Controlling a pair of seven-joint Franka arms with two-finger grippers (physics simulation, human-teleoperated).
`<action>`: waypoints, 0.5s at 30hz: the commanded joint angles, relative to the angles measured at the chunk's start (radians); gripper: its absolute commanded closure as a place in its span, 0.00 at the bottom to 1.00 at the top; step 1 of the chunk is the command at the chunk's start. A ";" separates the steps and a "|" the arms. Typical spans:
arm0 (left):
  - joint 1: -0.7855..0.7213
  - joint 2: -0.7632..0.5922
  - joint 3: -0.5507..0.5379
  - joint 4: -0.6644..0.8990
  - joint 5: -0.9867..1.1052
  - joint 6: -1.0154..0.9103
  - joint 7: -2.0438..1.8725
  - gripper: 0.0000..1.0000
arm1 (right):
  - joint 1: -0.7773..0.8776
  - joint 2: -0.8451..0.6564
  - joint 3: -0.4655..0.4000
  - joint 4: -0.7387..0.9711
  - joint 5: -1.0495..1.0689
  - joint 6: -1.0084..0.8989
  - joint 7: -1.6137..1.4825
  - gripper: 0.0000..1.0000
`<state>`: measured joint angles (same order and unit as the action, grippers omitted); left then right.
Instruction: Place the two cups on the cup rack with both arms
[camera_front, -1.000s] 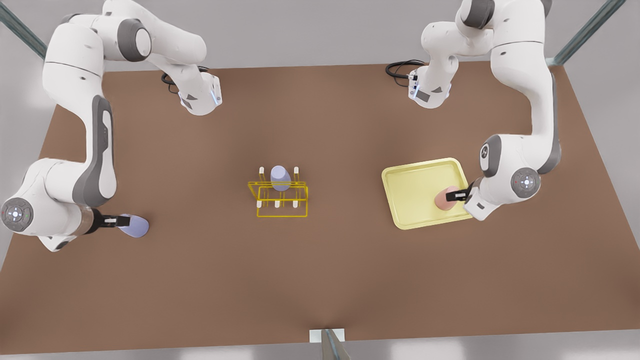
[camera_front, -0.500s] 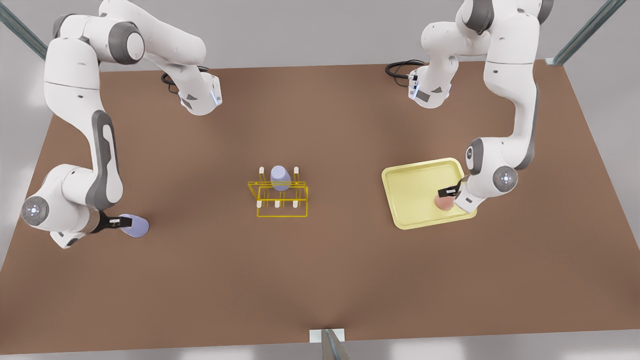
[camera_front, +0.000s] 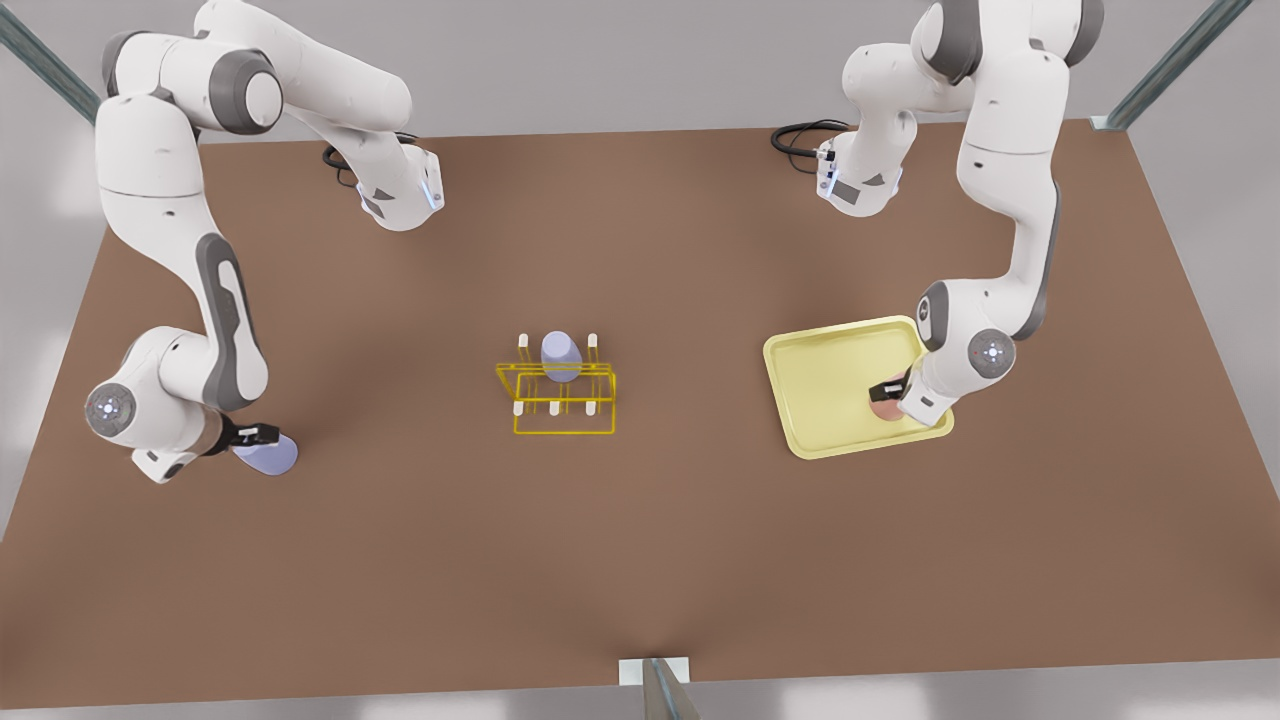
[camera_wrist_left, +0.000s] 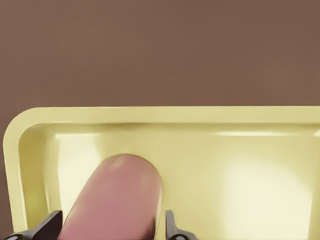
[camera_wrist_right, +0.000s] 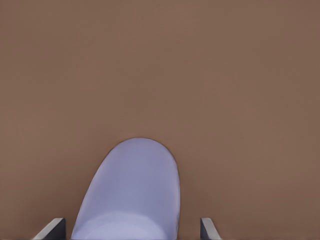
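The salmon-pink cup (camera_front: 884, 405) stands in the pale-yellow tray (camera_front: 830, 385) at the front view's right. My left gripper (camera_front: 892, 391) is down over it. In the left wrist view its fingers (camera_wrist_left: 50, 225) press close against both sides of the salmon-pink cup (camera_wrist_left: 117, 200). A lavender cup (camera_front: 268, 455) stands on the brown table at the front view's left, with my right gripper (camera_front: 256, 436) at its far-left side. In the right wrist view this lavender cup (camera_wrist_right: 132, 192) sits between open fingertips (camera_wrist_right: 54, 229) with gaps on both sides. The bright-yellow cup rack (camera_front: 560, 395) stands mid-table.
Another lavender cup (camera_front: 560, 355) sits on the rack's rear pegs. Both arm bases (camera_front: 400, 195) stand at the table's far edge. Bare brown table (camera_front: 640, 540) stretches between the rack and each gripper and along the near side.
Both arms have swung in and lowered, bringing each wrist closer over its cup. The grippers now sit down around the cups; the cups have not moved.
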<state>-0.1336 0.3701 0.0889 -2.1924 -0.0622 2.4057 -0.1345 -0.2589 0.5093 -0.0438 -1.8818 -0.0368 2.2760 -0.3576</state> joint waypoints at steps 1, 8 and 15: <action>-0.001 0.001 0.000 0.000 0.002 0.026 -0.004 0.00 | -0.002 0.006 -0.001 -0.006 0.001 0.043 -0.063 0.00; -0.006 -0.016 -0.001 0.003 0.001 -0.023 -0.010 0.18 | -0.003 0.029 0.001 -0.007 0.001 0.059 -0.063 0.00; -0.061 -0.036 -0.038 0.114 -0.005 -0.215 -0.209 0.17 | -0.002 0.041 0.001 -0.030 0.001 0.079 -0.061 0.00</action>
<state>-0.1897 0.3278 0.0549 -2.0968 -0.0637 2.2932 -0.1836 -0.2608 0.5491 -0.0429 -1.9102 -0.0372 2.3395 -0.3897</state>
